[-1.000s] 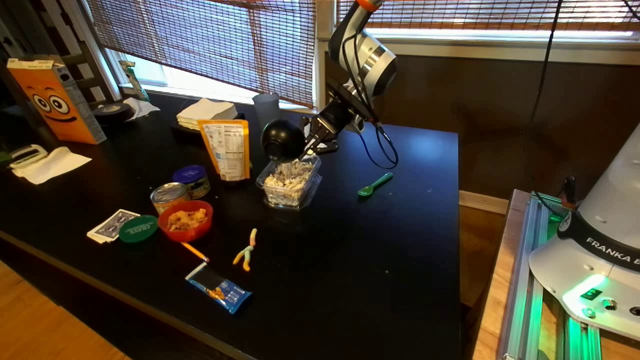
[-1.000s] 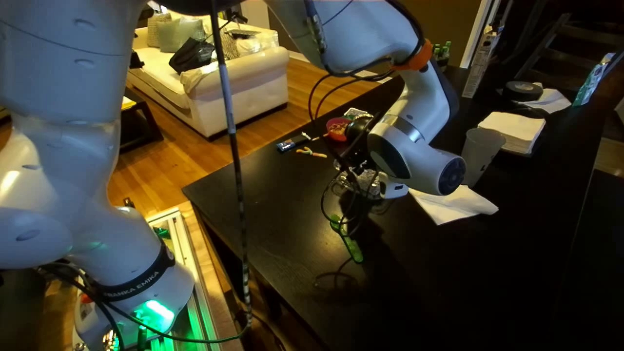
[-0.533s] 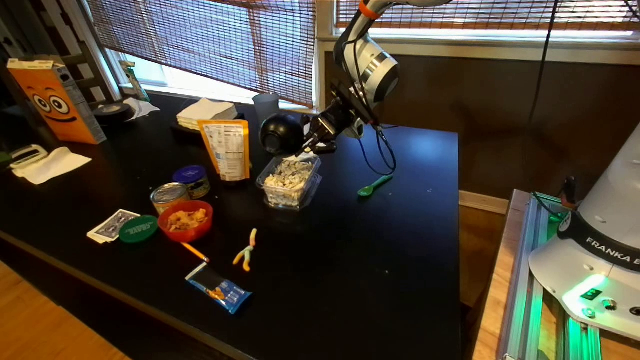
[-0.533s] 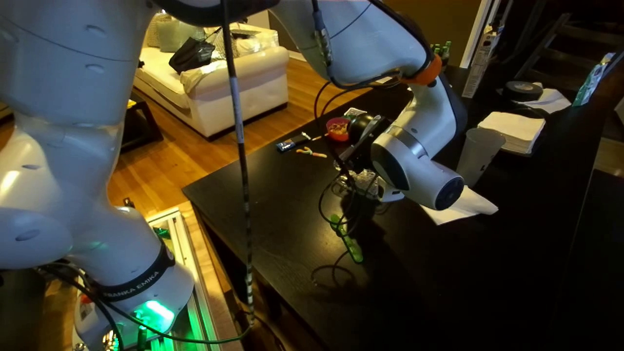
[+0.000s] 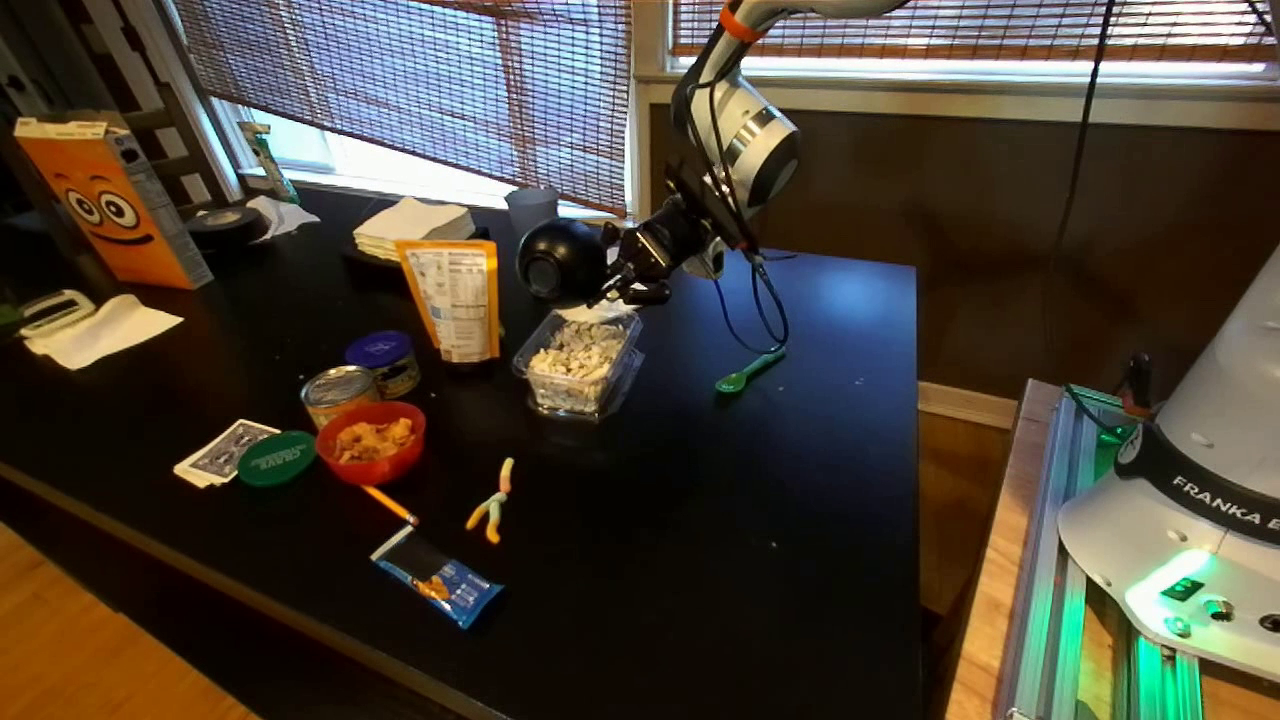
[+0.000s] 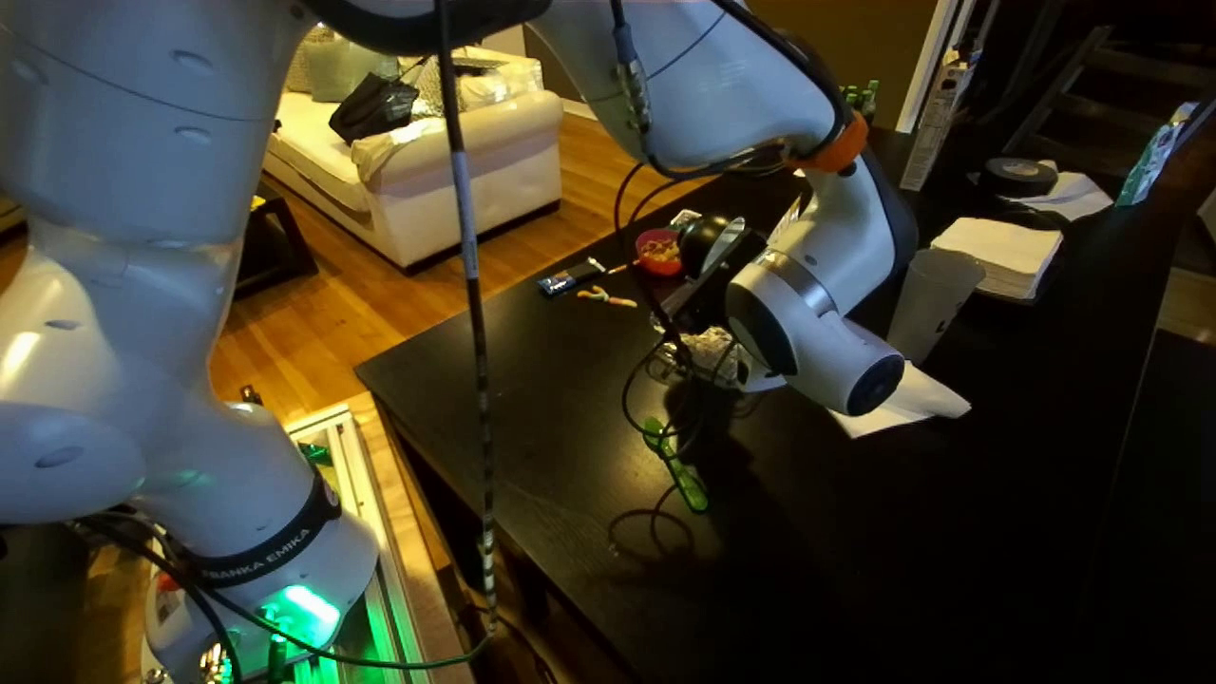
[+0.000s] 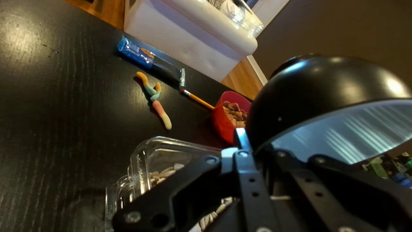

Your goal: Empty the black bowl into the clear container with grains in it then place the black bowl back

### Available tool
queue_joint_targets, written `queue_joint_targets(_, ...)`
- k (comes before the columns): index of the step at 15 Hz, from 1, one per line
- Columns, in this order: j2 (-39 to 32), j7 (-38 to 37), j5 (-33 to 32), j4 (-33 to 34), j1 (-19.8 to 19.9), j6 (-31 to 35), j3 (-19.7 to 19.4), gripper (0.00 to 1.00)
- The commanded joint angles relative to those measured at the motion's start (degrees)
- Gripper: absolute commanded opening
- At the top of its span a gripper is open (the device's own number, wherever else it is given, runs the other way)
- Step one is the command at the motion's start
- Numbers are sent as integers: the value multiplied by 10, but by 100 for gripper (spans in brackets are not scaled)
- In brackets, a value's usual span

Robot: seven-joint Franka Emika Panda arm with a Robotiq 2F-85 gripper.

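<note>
The black bowl (image 5: 562, 262) hangs in the air, tipped far over, above the clear container with grains (image 5: 578, 375). My gripper (image 5: 617, 283) is shut on the bowl's rim from the side. In the wrist view the rim of the bowl (image 7: 325, 85) sits between the fingertips of the gripper (image 7: 256, 145). The bowl's mouth faces down, and its visible pale inside shows light stripes and no grains. The container (image 7: 141, 167) lies below and left of the gripper there, partly hidden by the fingers. In an exterior view the arm partly hides the bowl (image 6: 701, 239) and the container (image 6: 714, 353).
An orange-white bag (image 5: 455, 300) stands close beside the container. Two cans (image 5: 385, 362) and a red bowl (image 5: 371, 445) with pieces stand farther along the table. A green spoon (image 5: 750, 371), a gummy worm (image 5: 491, 505) and a blue wrapper (image 5: 440, 580) lie around. A grey cup (image 5: 532, 208) stands behind.
The bowl has tilted further over and risen slightly, its base turning more to the camera. The wrist has shifted a little with it. The container has not moved.
</note>
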State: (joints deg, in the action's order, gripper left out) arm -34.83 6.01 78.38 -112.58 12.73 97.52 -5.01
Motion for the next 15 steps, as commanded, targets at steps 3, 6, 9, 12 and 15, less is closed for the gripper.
queue_joint_targets(3,116,-38,-86,-44,-80,114,-32,2)
queue_joint_targets(6,174,-83,-164,-67,-113,189,-29,2)
queue_joint_targets(9,218,-135,-257,-91,-130,260,-26,2)
queue_joint_targets(12,254,-185,-357,-123,-134,331,-25,2)
queue_joint_targets(15,277,-237,-460,-156,-129,405,-26,2)
